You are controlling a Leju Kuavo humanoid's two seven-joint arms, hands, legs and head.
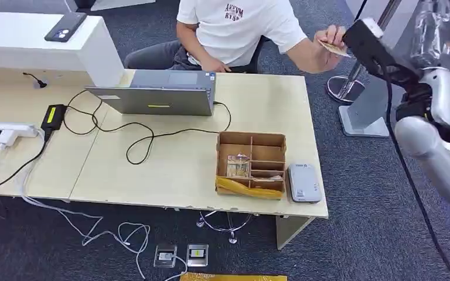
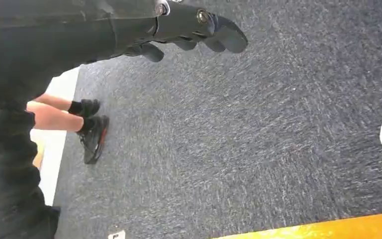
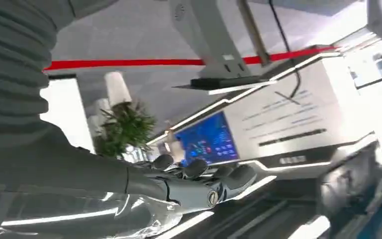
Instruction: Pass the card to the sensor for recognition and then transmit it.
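The card sits in a person's hand, clear of the right hand, whose fingers' state I cannot tell. Left hand hangs over grey carpet, fingers loosely spread; the counter lies well apart.

The seated person in a white printed T-shirt is being cut off by the head view's top edge, the head lying outside the picture. The thin tan card in that person's hand is showing edge-on, too small to read, and the right hand is showing to the right of its own dark wrist housing, clear of the card. In the right wrist view the right hand's dark fingers are partly hiding behind the thumb, and the background is blurring.
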